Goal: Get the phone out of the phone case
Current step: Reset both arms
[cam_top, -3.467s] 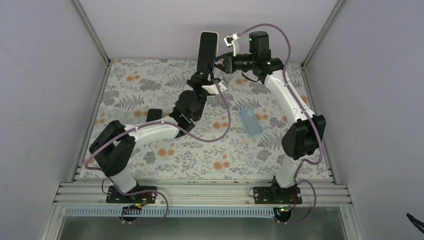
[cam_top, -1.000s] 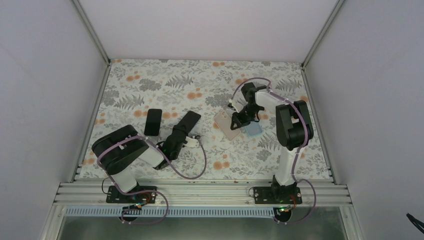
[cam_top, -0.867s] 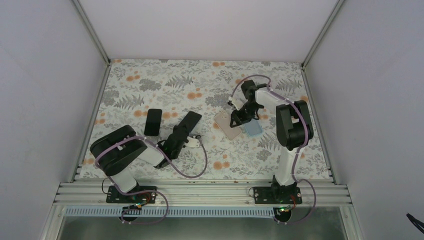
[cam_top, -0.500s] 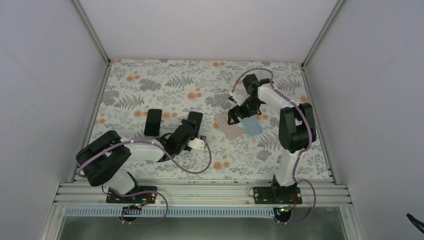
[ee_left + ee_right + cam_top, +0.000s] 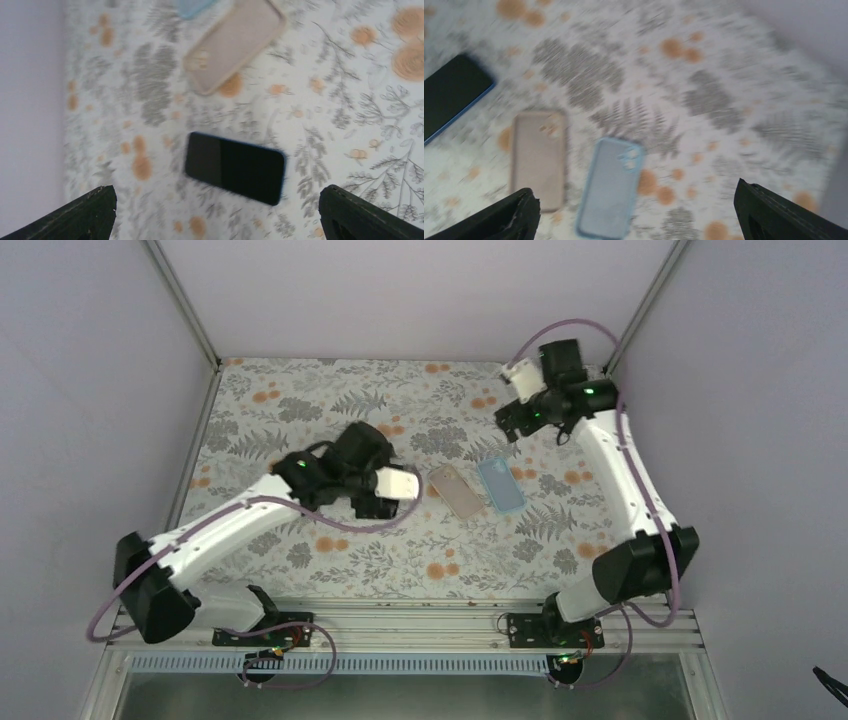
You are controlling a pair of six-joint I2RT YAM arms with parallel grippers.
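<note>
The pinkish-beige phone (image 5: 457, 490) case lies empty on the floral table. Just right of it, slightly apart, lies the light-blue phone case (image 5: 500, 484), empty. My right gripper (image 5: 512, 422) hangs open high over the back right, holding nothing. The right wrist view looks down on the two empty cases between that gripper's (image 5: 634, 195) wide jaws. My left gripper (image 5: 370, 502) is open, left of the pinkish-beige case and above the table. Its wrist view shows the pinkish-beige case at the top, and nothing sits in the gripper (image 5: 216, 200).
A plain black phone (image 5: 235, 167) lies flat under my left gripper, and it also shows at the left edge of the right wrist view (image 5: 451, 95). Grey walls with metal rails (image 5: 185, 295) close in the table on three sides.
My right gripper opened, let go of the pinkish-beige case and rose to the back right. The left arm unfolded toward the middle of the table and its gripper opened.
</note>
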